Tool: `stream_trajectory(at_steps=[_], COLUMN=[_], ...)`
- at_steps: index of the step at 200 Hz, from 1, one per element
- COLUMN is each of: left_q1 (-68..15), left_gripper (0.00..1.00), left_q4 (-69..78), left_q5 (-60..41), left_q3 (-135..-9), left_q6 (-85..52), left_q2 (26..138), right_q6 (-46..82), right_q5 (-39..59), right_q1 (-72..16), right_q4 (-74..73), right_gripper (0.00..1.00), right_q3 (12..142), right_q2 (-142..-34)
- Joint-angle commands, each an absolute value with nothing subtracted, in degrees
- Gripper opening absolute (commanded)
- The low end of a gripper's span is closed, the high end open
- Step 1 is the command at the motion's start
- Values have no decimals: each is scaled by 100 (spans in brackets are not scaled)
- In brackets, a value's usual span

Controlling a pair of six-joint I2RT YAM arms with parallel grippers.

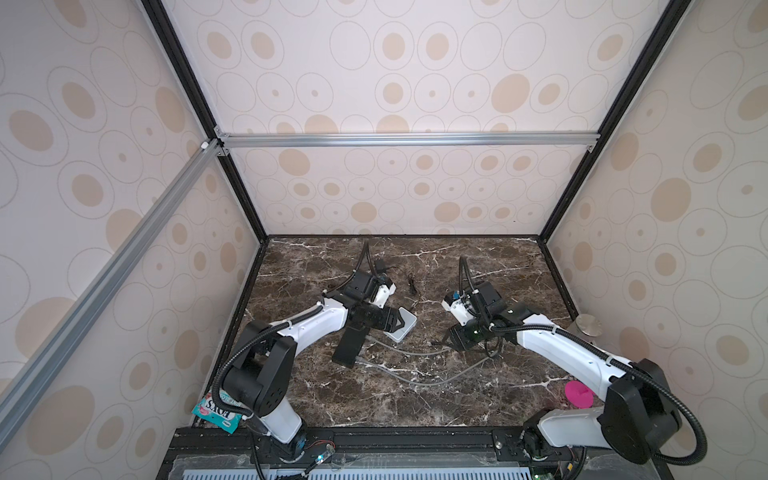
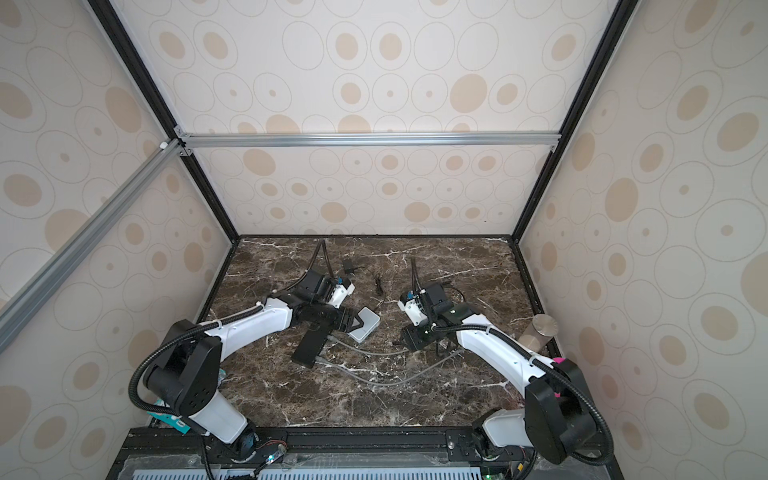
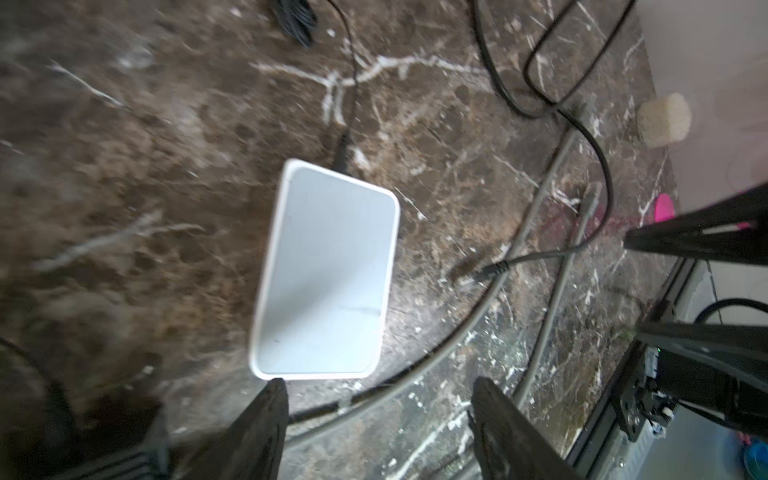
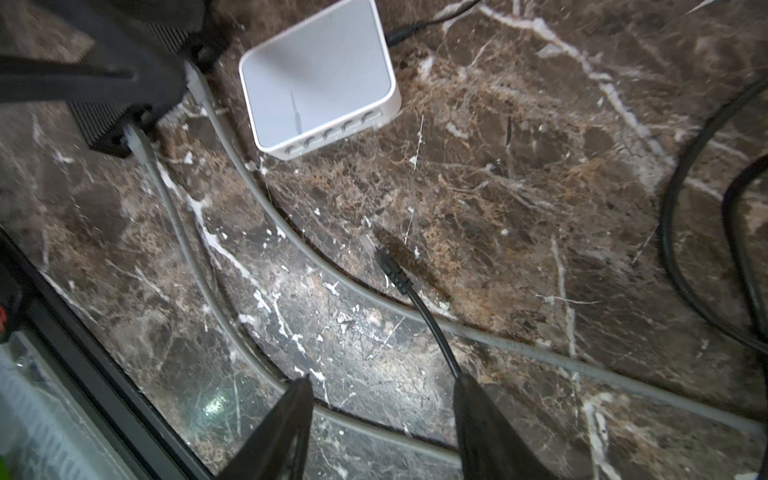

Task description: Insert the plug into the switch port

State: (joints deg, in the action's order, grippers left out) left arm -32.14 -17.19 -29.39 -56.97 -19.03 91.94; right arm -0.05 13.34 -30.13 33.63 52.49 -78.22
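Step in hand: picking up the plug; nothing is inserted yet, as I judge it.
Plug: the black plug [image 4: 392, 270] lies flat on the marble bench [image 4: 519, 174], at the end of a thin black cord [image 4: 432, 328], its tip pointing roughly toward the switch.
Switch: the white switch [image 4: 318, 77] sits on the bench well apart from the plug, its row of ports facing the plug's side; another black lead already enters its far edge.
Right gripper: the right gripper [image 4: 380, 419] hovers low over the cord just behind the plug; its fingers [image 4: 486, 432] stand apart, and the cord passes beside one of them, not yet pinched.
Left gripper: the left gripper [image 3: 380, 419] is just short of the switch's near end, fingers [image 3: 262, 424] parted and holding nothing; one tip is close to the switch's edge, and I cannot tell if it touches.
Other things: two grey cables [image 4: 266, 195] run across the bench to a black box [image 4: 120, 99] beside the switch.
Next move calls for: closing on the plug body itself, not the limp cord, then lining the tip up with the right socket while the left steadies the light switch against sliding.
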Motion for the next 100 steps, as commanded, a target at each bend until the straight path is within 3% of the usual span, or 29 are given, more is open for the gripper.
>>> stream_trajectory(at_steps=[1, 52, 100], left_q1=[-3649, -3836, -3837], left_gripper=[70, 70, 70], left_q4=[-1273, -305, -140], left_q5=[-3006, -3163, -3106], left_q3=[-5279, -4487, -4515], left_q6=[-2451, -3010, -2946], left_q2=[8919, 8735, 8993], right_q6=[-374, -565, -415], right_q5=[738, 474, 685], right_q1=[-3271, -3437, -3439], right_q4=[3789, 3847, 3624], right_gripper=[57, 57, 57], right_q3=[5535, 5816, 5801], right_q2=[-8144, -8779, -8943])
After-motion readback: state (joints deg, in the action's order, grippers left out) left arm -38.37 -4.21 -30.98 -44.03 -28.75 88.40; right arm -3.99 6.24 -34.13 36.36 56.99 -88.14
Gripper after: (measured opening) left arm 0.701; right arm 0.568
